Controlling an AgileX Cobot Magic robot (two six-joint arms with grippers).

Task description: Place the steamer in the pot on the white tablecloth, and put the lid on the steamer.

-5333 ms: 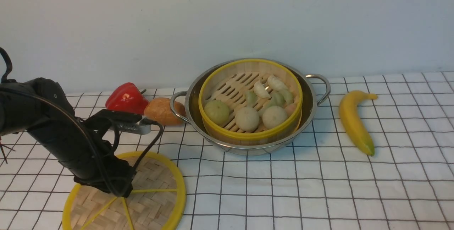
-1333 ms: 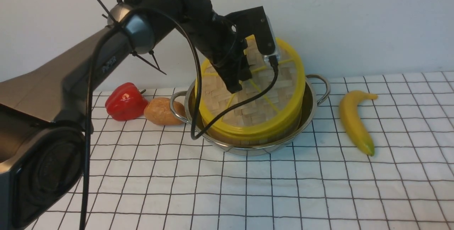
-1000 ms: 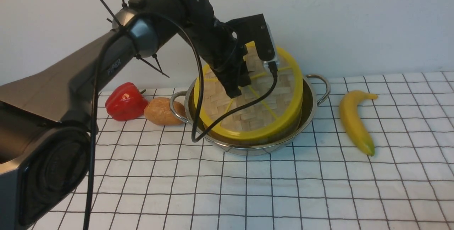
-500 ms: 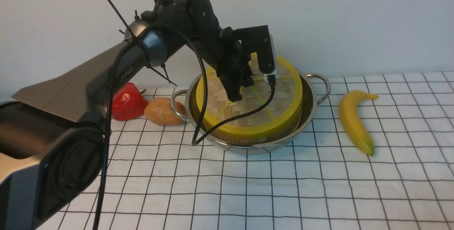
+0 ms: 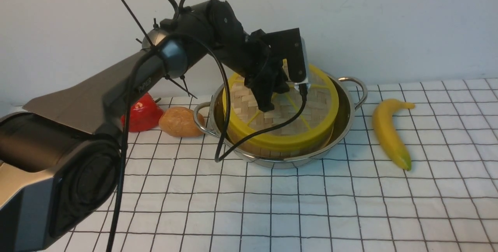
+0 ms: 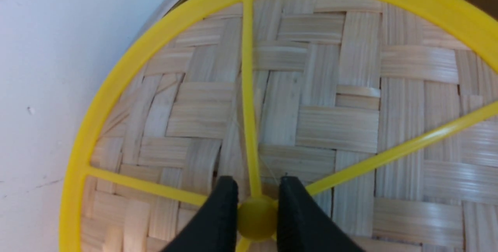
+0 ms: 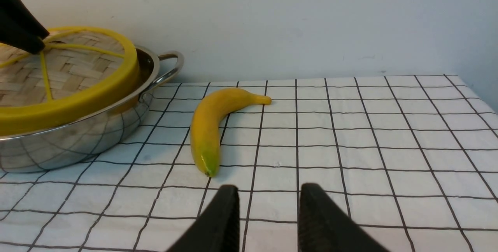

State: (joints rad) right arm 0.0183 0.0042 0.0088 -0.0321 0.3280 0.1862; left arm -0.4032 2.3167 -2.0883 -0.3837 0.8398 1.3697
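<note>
The lid, a woven bamboo disc with a yellow rim and spokes, lies slightly tilted over the steamer in the steel pot on the white tablecloth. Only a strip of the steamer's wall shows under the lid's rim. My left gripper is shut on the lid's yellow centre hub, a black finger on each side. In the right wrist view, my right gripper stands open and empty over the cloth, right of the pot and the lid.
A yellow banana lies right of the pot, also in the right wrist view. A red pepper and a brown bread roll sit left of the pot, by its handle. A pale wall stands close behind.
My left arm has lifted the lid from the tablecloth at the front left and carried it onto the steamer. The pot has shifted slightly to the right.
</note>
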